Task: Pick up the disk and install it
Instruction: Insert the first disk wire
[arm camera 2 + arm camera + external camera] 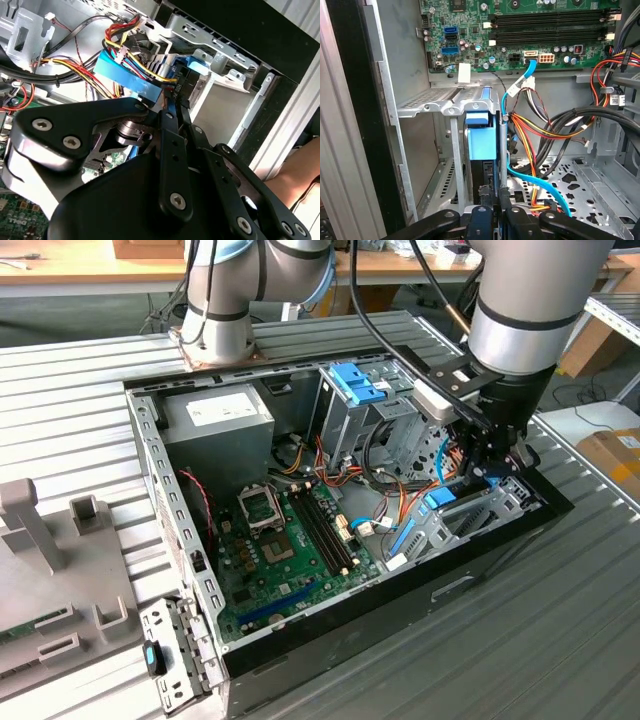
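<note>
Ext. view: gripper was down at the drive cage w/ the disk edge-on in it. Second wrist view: fingers pinched narrow on disk's thin edge. First wrist view: disk sat in cage slot. Prob. heavy-ish, stiff, shock-sensitive; grip by the edges.

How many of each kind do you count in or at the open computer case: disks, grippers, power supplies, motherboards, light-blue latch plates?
disk: 1, on edge in the drive cage, held by the gripper
gripper: 1
power supply: 1
motherboard: 1
light-blue latch plates: at least 2
Total: at least 6
</note>
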Controlling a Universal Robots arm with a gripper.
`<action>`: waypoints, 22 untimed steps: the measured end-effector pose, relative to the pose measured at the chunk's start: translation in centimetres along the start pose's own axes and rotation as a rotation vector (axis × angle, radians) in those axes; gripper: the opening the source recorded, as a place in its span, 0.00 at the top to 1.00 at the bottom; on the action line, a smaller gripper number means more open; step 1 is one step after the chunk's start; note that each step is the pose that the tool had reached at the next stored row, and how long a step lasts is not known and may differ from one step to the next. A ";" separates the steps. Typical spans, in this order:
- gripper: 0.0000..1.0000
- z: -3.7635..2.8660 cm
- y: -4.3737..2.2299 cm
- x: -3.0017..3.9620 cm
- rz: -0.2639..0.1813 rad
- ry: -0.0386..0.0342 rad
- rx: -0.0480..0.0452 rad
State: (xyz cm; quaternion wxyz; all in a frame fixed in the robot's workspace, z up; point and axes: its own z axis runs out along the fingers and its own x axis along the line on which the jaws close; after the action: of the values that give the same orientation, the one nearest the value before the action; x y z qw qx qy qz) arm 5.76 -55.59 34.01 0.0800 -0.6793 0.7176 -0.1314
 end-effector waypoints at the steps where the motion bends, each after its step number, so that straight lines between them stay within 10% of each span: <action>1: 0.84 -0.08 -0.02 0.01 0.001 -0.0035 -0.0002; 22: 0.84 0.48 0.12 0.43 0.002 -0.0075 -0.0005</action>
State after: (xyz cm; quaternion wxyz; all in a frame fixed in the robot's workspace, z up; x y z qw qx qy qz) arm 5.76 -56.05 33.54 0.0827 -0.6790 0.7181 -0.1286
